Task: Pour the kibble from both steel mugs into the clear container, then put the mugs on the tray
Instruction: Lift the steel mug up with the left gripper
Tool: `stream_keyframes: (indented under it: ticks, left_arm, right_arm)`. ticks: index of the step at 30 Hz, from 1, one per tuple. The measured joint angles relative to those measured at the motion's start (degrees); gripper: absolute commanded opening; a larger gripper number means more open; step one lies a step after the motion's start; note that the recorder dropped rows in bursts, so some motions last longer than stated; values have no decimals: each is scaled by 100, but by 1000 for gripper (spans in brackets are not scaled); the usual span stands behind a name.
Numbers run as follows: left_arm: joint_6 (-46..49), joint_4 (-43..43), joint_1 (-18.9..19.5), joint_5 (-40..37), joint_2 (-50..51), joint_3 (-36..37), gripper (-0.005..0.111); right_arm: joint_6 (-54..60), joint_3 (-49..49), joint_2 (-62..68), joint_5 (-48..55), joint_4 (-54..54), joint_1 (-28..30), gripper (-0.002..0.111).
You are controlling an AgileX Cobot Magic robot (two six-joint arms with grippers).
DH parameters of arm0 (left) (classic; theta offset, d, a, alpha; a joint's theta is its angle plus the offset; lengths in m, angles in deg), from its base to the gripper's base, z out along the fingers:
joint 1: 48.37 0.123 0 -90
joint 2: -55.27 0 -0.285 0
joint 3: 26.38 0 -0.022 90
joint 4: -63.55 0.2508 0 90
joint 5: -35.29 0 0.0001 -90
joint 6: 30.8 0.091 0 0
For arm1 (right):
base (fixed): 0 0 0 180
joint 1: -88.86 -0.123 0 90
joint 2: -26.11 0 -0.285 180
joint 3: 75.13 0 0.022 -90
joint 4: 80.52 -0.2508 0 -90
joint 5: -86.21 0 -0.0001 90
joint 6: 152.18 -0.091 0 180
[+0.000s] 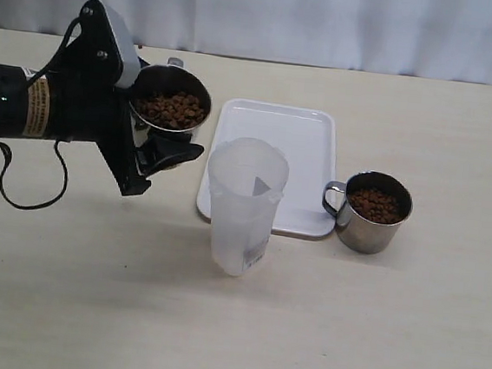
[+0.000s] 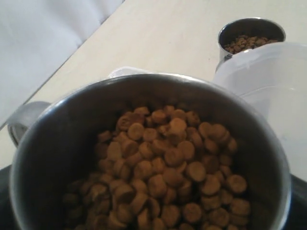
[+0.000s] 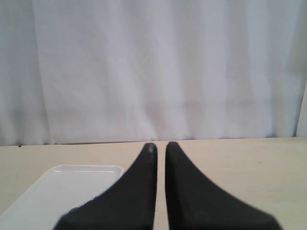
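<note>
The left jaws are spread wide around a steel mug (image 1: 155,82), gripping it by its sides and holding it to the left of the white tray (image 1: 306,147), its mouth tipped slightly toward the clear container (image 1: 244,206). Brown kibble (image 1: 173,109) fills that mug about halfway. The container stands upright on the beige surface (image 1: 388,338), at the tray's near edge. A second steel mug (image 1: 365,235), also carrying kibble (image 1: 376,205), sits on the surface just beside the tray's near right corner, handle turned toward the tray. The right jaws are pressed nearly together on nothing, their black fingers (image 3: 144,191) pointing toward a white curtain (image 3: 153,72).
</note>
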Motion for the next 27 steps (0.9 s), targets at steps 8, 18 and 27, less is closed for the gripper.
stream_keyframes:
  ticks: [8, 18, 27]
  left_arm:
    - [85, 153, -45, -253, 0, -221, 0]
    - [48, 428, -45, -438, -331, -291, 0]
    - [-31, 584, -45, -451, -538, -385, 0]
  right_arm:
    - [0, 0, 0, 0, 0, 0, 5]
    - [0, 0, 0, 0, 0, 0, 5]
    - [0, 0, 0, 0, 0, 0, 5]
